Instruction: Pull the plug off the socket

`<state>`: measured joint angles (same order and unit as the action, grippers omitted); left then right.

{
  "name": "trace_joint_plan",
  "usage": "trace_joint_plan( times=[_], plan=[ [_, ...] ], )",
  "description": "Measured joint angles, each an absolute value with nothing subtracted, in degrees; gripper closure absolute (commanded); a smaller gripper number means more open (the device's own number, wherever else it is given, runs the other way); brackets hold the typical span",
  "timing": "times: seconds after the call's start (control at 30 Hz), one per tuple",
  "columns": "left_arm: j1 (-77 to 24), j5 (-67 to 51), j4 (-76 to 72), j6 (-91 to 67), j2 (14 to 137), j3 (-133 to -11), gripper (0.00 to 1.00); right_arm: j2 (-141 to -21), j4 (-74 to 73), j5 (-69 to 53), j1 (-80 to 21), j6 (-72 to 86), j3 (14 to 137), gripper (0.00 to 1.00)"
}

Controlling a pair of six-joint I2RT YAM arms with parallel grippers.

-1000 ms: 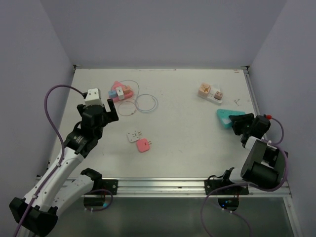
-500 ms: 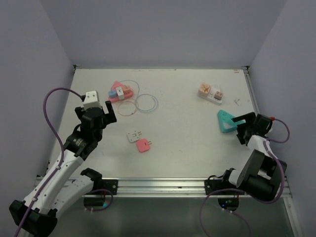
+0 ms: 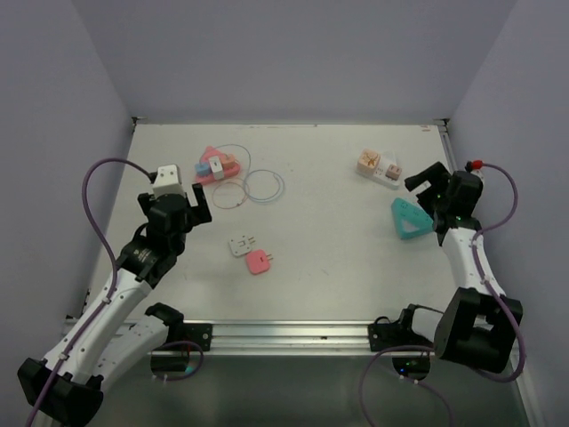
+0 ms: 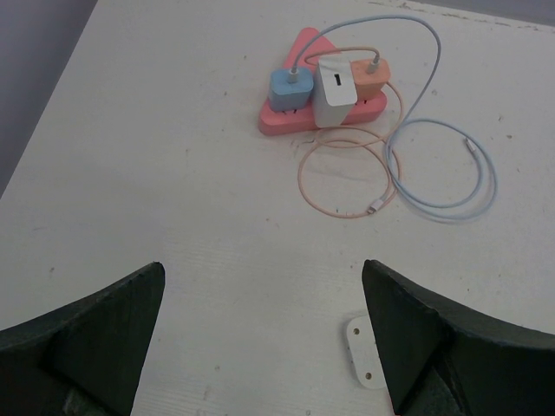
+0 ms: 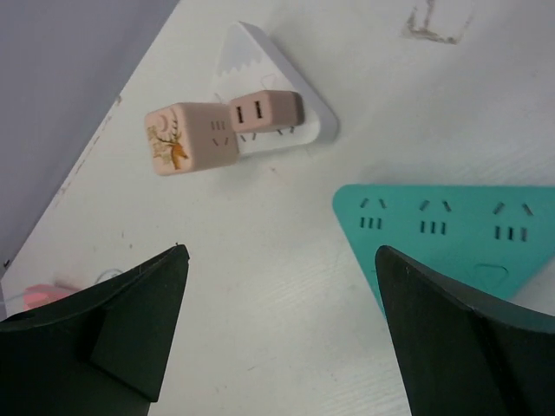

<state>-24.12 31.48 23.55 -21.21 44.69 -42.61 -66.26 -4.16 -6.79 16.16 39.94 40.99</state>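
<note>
White table [image 3: 338, 258]: pink socket [image 4: 276, 123] seemingly holds three plugs [image 4: 334, 91]; left fingers [image 4: 87, 338], right fingers [image 5: 113, 338] wide apart, empty.

2 arms well apart, left claw [image 4: 263, 277] and right claw [image 5: 280, 260] both spread wide, empty.

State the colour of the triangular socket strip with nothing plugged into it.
The triangular socket strip is teal, clearest in the right wrist view.
</note>
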Motion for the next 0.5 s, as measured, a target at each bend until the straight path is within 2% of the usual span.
trace_joint_plan(
  times=[0.5],
  plan=[
    [-24.12, 29.3, 23.42, -21.21, 47.79, -42.26, 0.0, -97.19, -2.22, -7.27, 9.69, 29.34, 67.94, 0.15]
  ],
)
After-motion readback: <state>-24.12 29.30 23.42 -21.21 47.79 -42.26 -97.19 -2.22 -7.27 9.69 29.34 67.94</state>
